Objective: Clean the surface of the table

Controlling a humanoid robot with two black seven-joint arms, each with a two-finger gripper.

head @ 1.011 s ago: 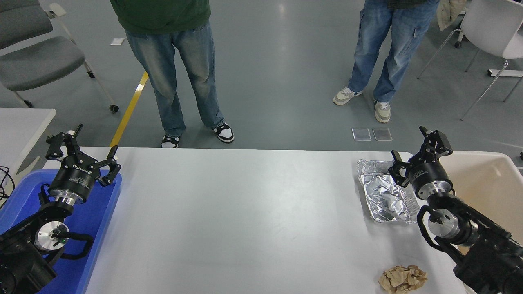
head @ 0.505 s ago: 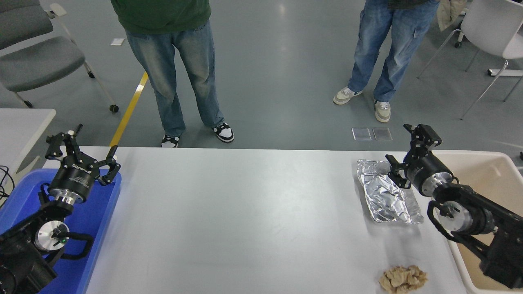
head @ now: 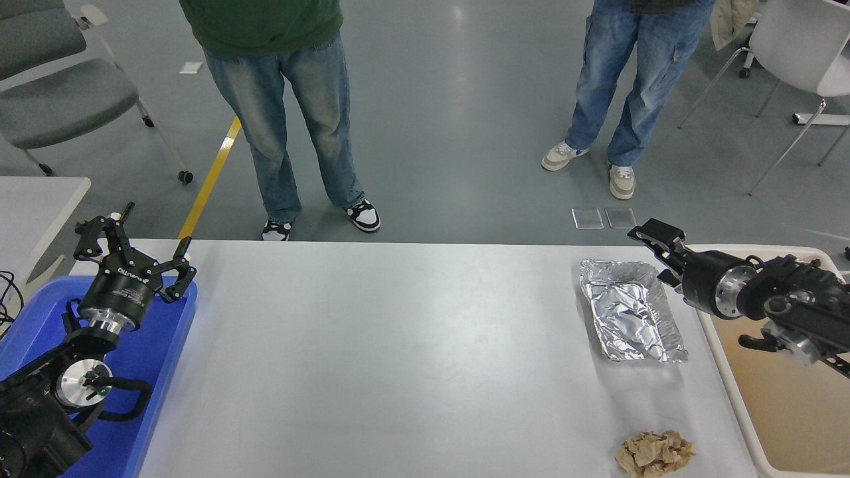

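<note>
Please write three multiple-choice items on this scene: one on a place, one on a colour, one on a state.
1. Where does the crumpled paper lie on the table?
A. near edge, right
B. far left corner
C. inside the foil tray

2. What colour is the bin under the left gripper?
A. red
B. blue
C. green

3. What does the foil tray hold?
A. a bottle
B. a brown paper wad
C. nothing

Answers:
1 A: the brown wad sits low at the picture's right, apart from the foil tray.
2 B: the bin is bright blue.
3 C: only bare foil shows inside.
</note>
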